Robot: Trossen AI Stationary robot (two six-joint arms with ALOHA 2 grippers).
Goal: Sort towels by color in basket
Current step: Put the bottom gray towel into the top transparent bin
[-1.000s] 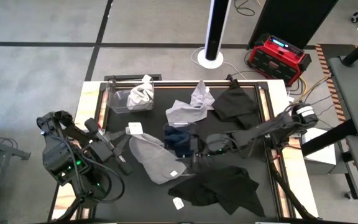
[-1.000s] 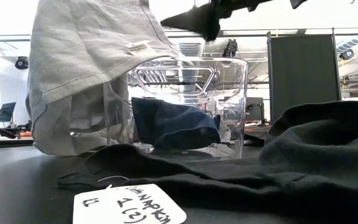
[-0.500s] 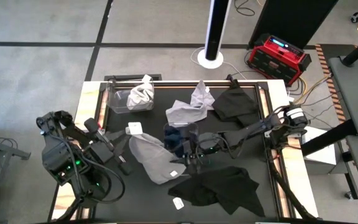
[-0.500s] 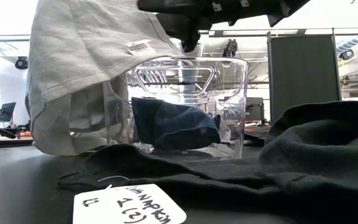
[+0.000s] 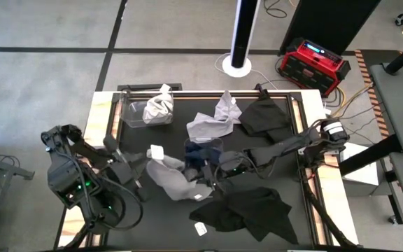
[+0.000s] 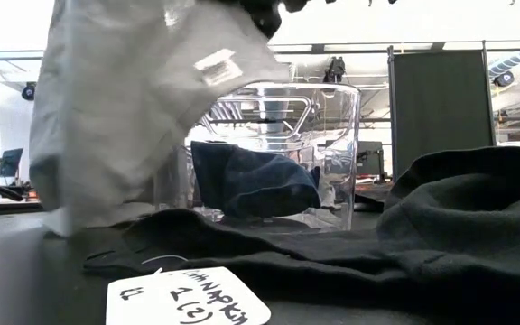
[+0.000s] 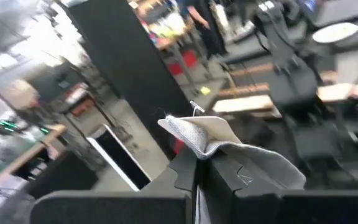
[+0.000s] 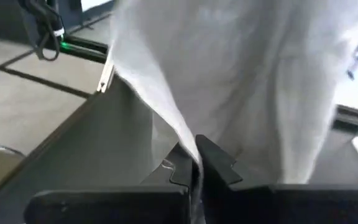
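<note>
The left gripper (image 5: 144, 162) is pressed together on one corner of a light grey soft towel (image 5: 175, 177); in the left wrist view its dark fingers (image 7: 188, 174) pinch a fold of this cloth (image 7: 229, 149). The right gripper (image 5: 212, 180) is also closed on the same grey towel, at the opposite end, and in the right wrist view the cloth (image 8: 229, 81) hangs directly in front of its fingers (image 8: 219, 163). So the grey towel is stretched between the two grippers, above the black table (image 5: 299, 231), and in the low view it (image 6: 125, 117) hangs high with a small sewn label.

Just beside the right gripper stands a clear plastic basket (image 5: 203, 148) with a navy blue towel (image 6: 251, 178) inside. A large black towel (image 5: 247, 211) lies on the table near the grippers. Farther away there are a second clear plastic container (image 5: 137, 112) holding a pale cloth (image 5: 159, 105), one more light grey towel (image 5: 215, 120), and another black towel (image 5: 264, 115)
</note>
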